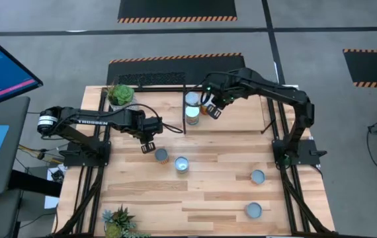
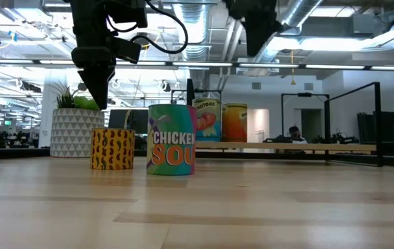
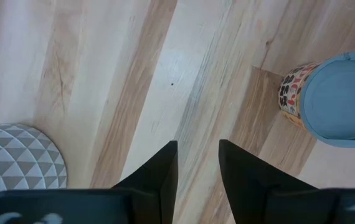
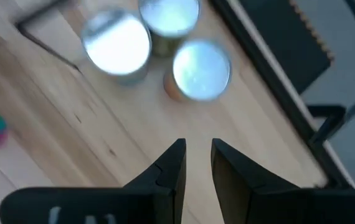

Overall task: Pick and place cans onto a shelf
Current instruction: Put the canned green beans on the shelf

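Note:
Three cans stand upright close together on the light-wood shelf, which is bounded by thin black rods; the right wrist view shows their silvery tops. My right gripper hovers just beside them, part open and empty. A yellow-patterned can and a green soup can stand on the table in front of the shelf. My left gripper hangs above the table just left of the patterned can, open and empty. Two more cans stand at the near right.
A potted plant in a triangle-patterned pot stands at the table's far left and shows in the left wrist view. A second plant stands at the near left corner. Bare wood lies between the cans in the middle.

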### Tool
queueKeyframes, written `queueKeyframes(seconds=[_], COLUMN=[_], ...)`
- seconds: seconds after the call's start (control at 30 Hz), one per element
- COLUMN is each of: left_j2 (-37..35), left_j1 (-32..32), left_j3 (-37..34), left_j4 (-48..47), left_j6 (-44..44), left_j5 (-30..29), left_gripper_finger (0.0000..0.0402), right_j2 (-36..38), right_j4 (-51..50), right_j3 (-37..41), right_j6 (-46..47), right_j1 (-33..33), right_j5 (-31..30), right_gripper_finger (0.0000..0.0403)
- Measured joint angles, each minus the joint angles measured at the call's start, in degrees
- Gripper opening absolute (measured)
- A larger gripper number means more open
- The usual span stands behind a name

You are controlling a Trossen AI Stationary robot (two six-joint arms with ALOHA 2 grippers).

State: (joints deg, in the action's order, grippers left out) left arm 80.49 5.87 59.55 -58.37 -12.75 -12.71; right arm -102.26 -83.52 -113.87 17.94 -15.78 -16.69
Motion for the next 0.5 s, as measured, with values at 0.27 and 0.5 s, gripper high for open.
queueKeyframes(seconds=[0.27, 0.5], left_j2=[0.0, 0.0], left_j1=[0.0, 0.0], left_j3=[0.0, 0.0], left_j4=[-0.02, -0.02], left_j6=[-0.46, -2.51], left_j5=[0.02, 0.4], left_gripper_finger=[0.0105, 0.0105], right_j2=[-0.19, 0.17], right_j4=[-1.72, -1.68], right_j3=[11.46, 18.52], right_j6=[2.66, 2.81], right_j1=[-0.1, 1.83], right_j5=[-0.02, 0.2], right_gripper_finger=[0.0097, 0.0097])
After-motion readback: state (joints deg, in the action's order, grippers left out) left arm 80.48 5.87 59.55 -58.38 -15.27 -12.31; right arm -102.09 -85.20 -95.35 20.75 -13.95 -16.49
